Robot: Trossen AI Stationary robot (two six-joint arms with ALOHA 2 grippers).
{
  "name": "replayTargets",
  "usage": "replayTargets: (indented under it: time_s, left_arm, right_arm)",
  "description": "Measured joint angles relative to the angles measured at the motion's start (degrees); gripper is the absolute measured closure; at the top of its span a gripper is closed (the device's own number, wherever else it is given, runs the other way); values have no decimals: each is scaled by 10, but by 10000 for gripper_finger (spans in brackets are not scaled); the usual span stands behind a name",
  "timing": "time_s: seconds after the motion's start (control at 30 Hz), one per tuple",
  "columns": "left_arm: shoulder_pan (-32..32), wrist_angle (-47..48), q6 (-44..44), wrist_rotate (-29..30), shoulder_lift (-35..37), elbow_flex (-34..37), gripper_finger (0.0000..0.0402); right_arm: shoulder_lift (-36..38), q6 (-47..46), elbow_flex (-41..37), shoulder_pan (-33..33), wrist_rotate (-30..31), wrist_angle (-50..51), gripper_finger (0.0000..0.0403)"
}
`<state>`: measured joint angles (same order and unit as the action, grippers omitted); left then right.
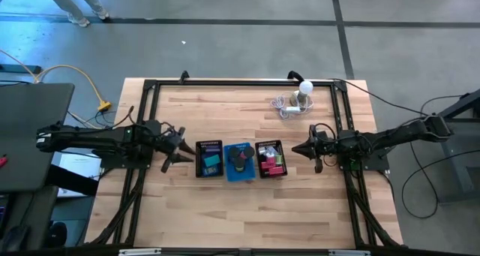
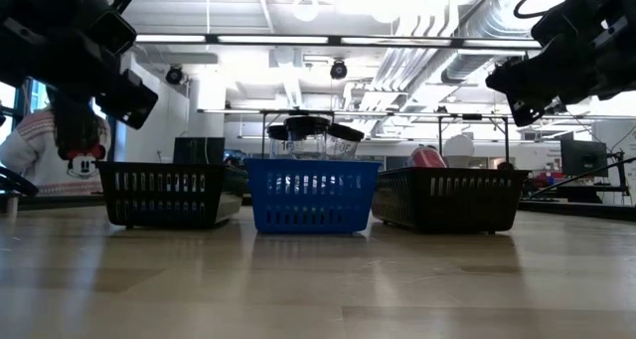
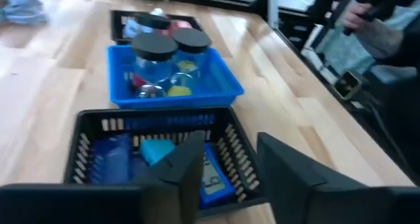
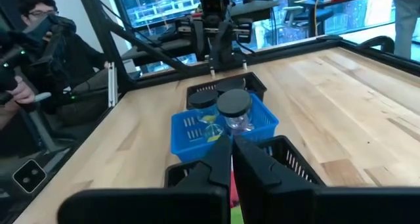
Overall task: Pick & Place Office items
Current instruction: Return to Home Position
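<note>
Three small trays stand in a row mid-table. The left black mesh tray [image 1: 209, 158] holds a teal block [image 3: 157, 150] and a blue flat item [image 3: 213, 178]. The blue tray [image 1: 240, 162] carries three clear jars with black lids [image 3: 155, 50]. The right black tray [image 1: 271, 158] holds red, pink and green items [image 1: 271, 160]. My left gripper [image 1: 184, 147] hovers just left of the left tray, open, nothing between its fingers [image 3: 230, 165]. My right gripper [image 1: 294, 151] hovers just right of the right tray, shut and holding nothing [image 4: 231, 152].
A white round bulb with a coiled white cable [image 1: 298, 98] lies at the table's far right. A black frame [image 1: 240, 82] runs around the table's edges. People stand beyond the table sides [image 4: 26, 27] [image 3: 374, 14]. Bare wood lies near and far of the trays.
</note>
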<state>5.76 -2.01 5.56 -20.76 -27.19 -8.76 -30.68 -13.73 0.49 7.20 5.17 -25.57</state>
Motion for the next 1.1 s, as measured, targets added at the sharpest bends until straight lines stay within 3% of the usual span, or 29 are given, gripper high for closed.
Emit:
replayTargets:
  time_s: [0.3,0.63,1.1]
  left_arm:
    - [0,67,-21,-31,42,0,356]
    - [-1,162,-25,-38,169,0,369]
    - [-1,146,13,128,229,35,369]
  right_arm:
    - [0,-49,0,0,-9,1,399]
    - [-9,-70,0,0,22,3,399]
    - [-27,-29,-1,0,67,3,399]
